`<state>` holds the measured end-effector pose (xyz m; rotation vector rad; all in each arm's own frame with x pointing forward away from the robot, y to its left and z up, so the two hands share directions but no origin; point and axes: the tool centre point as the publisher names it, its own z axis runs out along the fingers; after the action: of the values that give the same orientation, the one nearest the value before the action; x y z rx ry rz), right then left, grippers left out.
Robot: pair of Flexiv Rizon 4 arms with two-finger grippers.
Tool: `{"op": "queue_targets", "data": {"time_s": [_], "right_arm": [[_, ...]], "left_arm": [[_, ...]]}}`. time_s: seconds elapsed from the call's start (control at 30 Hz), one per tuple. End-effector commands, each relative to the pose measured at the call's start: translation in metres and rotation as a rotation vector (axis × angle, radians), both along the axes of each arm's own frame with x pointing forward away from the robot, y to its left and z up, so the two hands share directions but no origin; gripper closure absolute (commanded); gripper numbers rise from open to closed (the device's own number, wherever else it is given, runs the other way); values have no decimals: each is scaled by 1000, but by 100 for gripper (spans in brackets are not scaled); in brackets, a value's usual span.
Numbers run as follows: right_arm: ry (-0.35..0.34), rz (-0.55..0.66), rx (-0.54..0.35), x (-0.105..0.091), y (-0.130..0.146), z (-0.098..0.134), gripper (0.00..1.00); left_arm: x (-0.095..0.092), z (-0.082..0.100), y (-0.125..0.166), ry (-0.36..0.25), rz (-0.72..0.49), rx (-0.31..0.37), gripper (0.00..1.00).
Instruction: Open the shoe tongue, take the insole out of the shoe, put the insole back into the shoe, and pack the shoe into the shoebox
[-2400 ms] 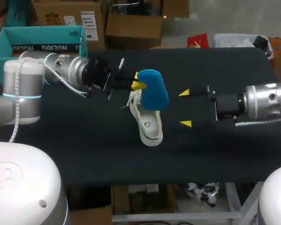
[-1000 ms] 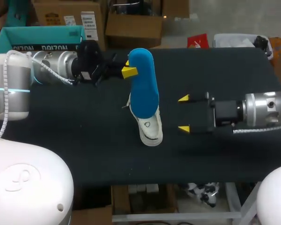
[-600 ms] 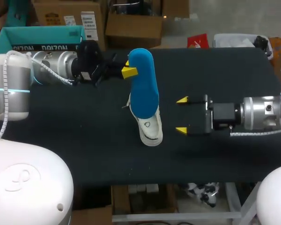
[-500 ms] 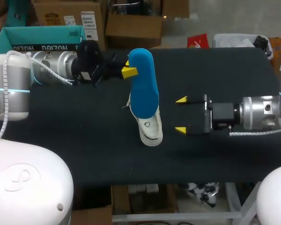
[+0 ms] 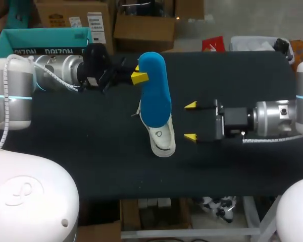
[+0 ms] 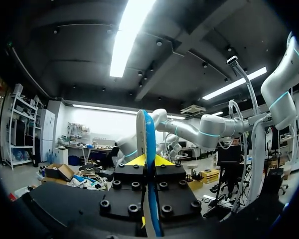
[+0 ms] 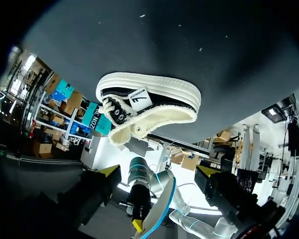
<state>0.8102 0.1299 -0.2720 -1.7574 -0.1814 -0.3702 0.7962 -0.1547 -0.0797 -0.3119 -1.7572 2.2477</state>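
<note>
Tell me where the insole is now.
In the head view the insole is mid-table, clamped in the left pincer, above the shoe.

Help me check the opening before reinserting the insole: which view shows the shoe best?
The right wrist view: the black canvas shoe with cream sole and fleecy lining lies whole ahead of the open right claw. In the head view the blue foam insole covers its front. The left wrist view shows none of it.

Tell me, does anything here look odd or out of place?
Only the blue insole: it is out of the shoe, held edge-on over it by the left gripper. The shoe stands upright, and nothing looks spilled or damaged.
</note>
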Motion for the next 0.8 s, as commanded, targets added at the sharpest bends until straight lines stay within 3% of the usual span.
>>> {"op": "queue_targets", "data": {"time_s": [0.03, 0.3, 0.8], "right_arm": [[9, 1, 16, 1, 4, -2, 0], [31, -3, 7, 0, 17, 4, 0], [31, -3, 7, 0, 17, 4, 0]], "left_arm": [[0, 0, -1, 1, 3, 0, 100], [0, 0, -1, 1, 3, 0, 100], [0, 0, -1, 1, 3, 0, 100]]}}
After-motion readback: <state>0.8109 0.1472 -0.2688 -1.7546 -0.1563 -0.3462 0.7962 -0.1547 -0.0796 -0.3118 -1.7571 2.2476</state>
